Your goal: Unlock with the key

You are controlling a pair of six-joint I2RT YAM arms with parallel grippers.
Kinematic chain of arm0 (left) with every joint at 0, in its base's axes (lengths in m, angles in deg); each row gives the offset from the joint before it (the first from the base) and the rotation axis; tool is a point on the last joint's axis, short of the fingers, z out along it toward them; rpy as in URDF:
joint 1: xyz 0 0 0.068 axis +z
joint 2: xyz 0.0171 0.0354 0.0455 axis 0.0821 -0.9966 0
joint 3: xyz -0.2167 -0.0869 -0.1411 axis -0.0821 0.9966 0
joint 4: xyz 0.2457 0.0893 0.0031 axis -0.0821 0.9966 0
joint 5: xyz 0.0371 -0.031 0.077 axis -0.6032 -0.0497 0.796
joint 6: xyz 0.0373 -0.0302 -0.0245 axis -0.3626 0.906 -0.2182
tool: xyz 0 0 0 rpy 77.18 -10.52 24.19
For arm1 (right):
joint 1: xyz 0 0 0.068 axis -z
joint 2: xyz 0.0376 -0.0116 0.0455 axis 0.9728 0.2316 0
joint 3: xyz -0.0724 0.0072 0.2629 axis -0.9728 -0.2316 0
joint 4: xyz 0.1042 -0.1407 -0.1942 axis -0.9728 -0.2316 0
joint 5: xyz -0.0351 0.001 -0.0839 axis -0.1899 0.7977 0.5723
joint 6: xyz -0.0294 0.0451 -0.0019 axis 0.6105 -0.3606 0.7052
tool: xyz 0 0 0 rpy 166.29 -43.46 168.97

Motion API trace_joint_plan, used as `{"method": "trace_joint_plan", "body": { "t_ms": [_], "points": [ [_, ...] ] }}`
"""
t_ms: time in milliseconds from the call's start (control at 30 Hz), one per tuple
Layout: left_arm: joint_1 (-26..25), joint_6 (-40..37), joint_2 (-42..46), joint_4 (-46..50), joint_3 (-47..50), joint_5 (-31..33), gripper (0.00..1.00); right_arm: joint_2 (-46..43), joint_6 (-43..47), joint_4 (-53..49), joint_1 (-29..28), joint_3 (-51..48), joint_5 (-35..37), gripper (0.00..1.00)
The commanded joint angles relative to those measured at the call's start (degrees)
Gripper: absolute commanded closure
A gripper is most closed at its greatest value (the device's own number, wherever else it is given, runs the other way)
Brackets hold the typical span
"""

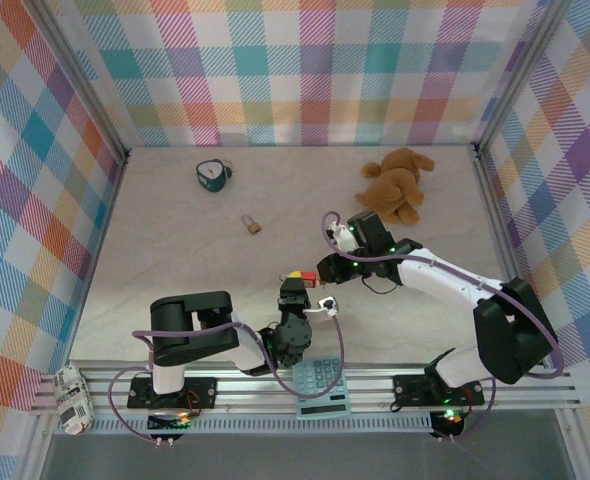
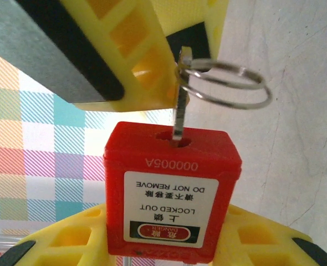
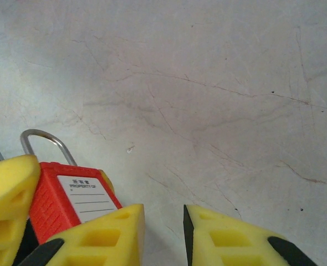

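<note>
My left gripper is shut on the red padlock, whose labelled body stands between its yellow fingers. The key sticks in the keyhole on the padlock's upper face, and a wire ring hangs from its head. My right gripper's fingers sit just beside the key's head. In the right wrist view the right gripper is open with bare table in its narrow gap, and the red padlock with its silver shackle lies to the left. From above, both grippers meet at the padlock.
A small brass padlock lies on the table farther back. A brown teddy bear sits at the back right and a teal object at the back left. A calculator rests on the near rail.
</note>
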Motion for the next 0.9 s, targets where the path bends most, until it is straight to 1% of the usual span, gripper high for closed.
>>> {"method": "trace_joint_plan", "body": {
  "t_ms": [0, 200, 267, 367, 400, 467, 533, 600, 733, 767, 800, 867],
  "points": [
    [-0.61, -0.17, 2.43, -3.23, -0.04, 1.00, 0.91, 0.96, -0.86, -1.63, -0.15, 1.72, 0.71, 0.73],
    [-0.63, -0.47, 2.69, -3.24, -0.13, 0.95, 0.92, 1.14, -0.89, -2.75, 0.03, 2.88, 0.71, 0.68],
    [-0.65, -0.29, 2.48, -3.23, -0.04, 1.10, 0.92, 0.08, -1.67, -3.14, 0.57, 3.05, 1.03, 0.62],
    [-0.58, -0.07, 1.51, -3.40, -0.12, 1.17, 0.92, -2.39, -4.83, -3.53, 3.39, 3.12, 0.06, 0.48],
    [-0.57, 0.03, 1.10, -3.56, -0.19, 1.14, 0.92, -3.39, -6.46, -3.03, 4.92, 2.56, -1.53, 0.46],
    [-0.25, 0.06, 0.48, -3.64, -0.68, 0.97, 0.92, -4.55, -10.82, -0.87, 8.20, 0.82, -6.94, 0.39],
    [0.48, -0.12, 0.23, -3.59, -1.43, 0.50, 0.92, -4.12, -17.60, 5.05, 12.52, -2.39, -17.60, 0.33],
    [1.08, -0.33, 0.53, -3.65, -2.20, -0.18, 0.92, -2.34, -24.10, 12.64, 14.52, -5.48, -26.61, 0.31],
    [1.88, -1.60, 0.79, -3.50, -3.95, -1.60, 0.93, 1.48, -35.95, 28.75, 14.74, -10.77, -35.34, 0.28],
    [2.08, -2.01, 0.55, -3.59, -4.35, -1.85, 0.93, 1.91, -37.86, 31.80, 14.61, -11.77, -35.77, 0.28],
    [2.29, -2.31, 0.28, -3.54, -4.67, -2.22, 0.93, 2.09, -39.37, 34.27, 14.63, -12.79, -35.73, 0.25],
    [2.56, -2.03, -0.15, -3.51, -5.09, -2.62, 0.92, 2.12, -40.98, 36.83, 14.58, -14.22, -36.31, 0.24]
  ]
}}
